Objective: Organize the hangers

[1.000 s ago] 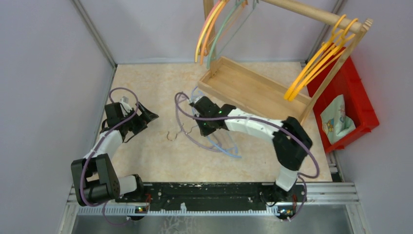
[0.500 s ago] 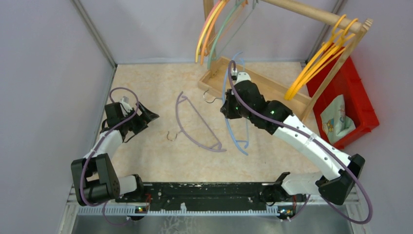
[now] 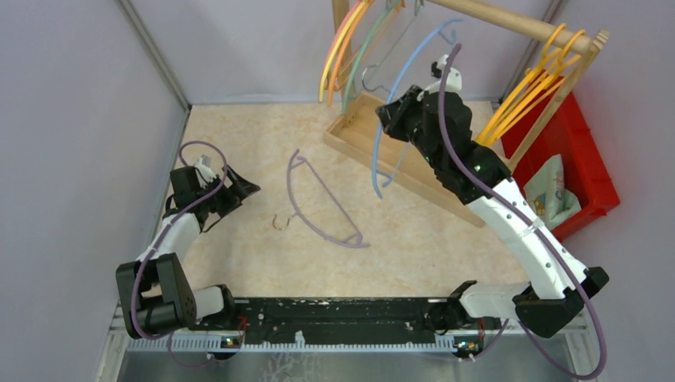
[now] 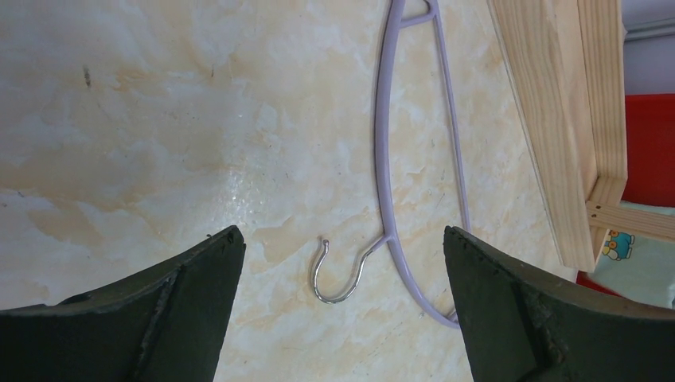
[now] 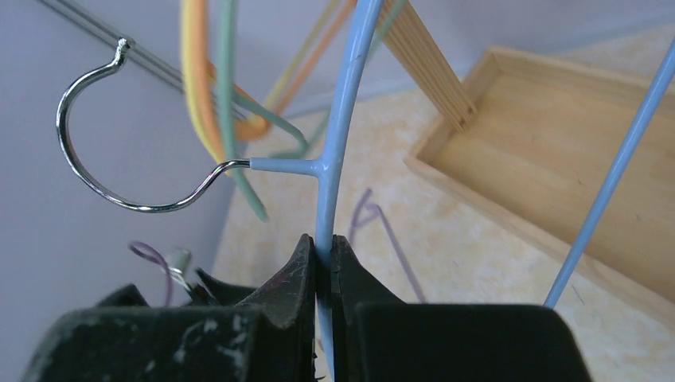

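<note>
My right gripper (image 3: pixel 388 113) (image 5: pixel 322 248) is shut on a blue hanger (image 3: pixel 396 91) (image 5: pixel 344 103) and holds it high, near the wooden rack (image 3: pixel 509 22); its metal hook (image 5: pixel 103 159) points toward the orange and green hangers (image 3: pixel 350 48) hung on the rack's left end. Yellow hangers (image 3: pixel 525 95) hang at the rack's right end. A purple hanger (image 3: pixel 322 203) (image 4: pixel 386 151) lies flat on the table, its hook (image 4: pixel 342 270) on the side toward my left gripper. My left gripper (image 3: pixel 243 191) (image 4: pixel 342 263) is open and empty, left of the purple hanger.
The rack's wooden base tray (image 3: pixel 414 147) (image 5: pixel 557 151) stands at the back right. A red bin (image 3: pixel 585 171) with a cloth in it sits beyond it on the right. Grey walls close in the table at the left and back.
My right arm has lifted the blue hanger off the table and carried it up and back toward the rack's rail. The purple hanger and my left arm have not moved.
</note>
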`<state>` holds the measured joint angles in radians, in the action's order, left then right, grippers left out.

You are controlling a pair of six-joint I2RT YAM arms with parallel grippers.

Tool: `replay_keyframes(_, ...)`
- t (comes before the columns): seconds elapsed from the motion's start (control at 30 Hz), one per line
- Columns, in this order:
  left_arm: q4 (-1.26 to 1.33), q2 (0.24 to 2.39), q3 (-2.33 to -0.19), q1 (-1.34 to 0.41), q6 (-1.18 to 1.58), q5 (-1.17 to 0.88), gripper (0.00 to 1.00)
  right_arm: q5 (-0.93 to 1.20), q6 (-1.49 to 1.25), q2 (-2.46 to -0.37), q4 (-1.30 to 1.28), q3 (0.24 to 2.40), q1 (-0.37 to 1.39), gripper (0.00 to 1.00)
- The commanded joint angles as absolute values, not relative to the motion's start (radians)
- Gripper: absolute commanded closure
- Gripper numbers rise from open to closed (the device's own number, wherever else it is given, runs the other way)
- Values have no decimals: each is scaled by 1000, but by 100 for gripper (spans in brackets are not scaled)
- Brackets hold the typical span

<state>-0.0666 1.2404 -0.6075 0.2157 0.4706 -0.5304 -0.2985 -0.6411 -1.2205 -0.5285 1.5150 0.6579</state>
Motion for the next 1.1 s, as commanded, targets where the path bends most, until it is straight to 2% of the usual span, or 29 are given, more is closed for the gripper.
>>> replay_keyframes(0.0, -37, 1217, -609, 215, 452, -552, 1, -308, -688, -1250, -250, 1595, 635, 100)
replay_keyframes(0.4, -51, 1206, -607, 214, 445, -550, 1, -203, -851, -1407, 96, 1657, 428, 100)
replay_keyframes(0.63, -49, 1209, -601, 215, 443, -547, 1, -155, -911, -1515, 188, 1737, 368, 100)
replay_keyframes(1.07, -53, 1235, -612, 214, 437, -536, 1, -179, -967, -1703, 121, 1920, 325, 100)
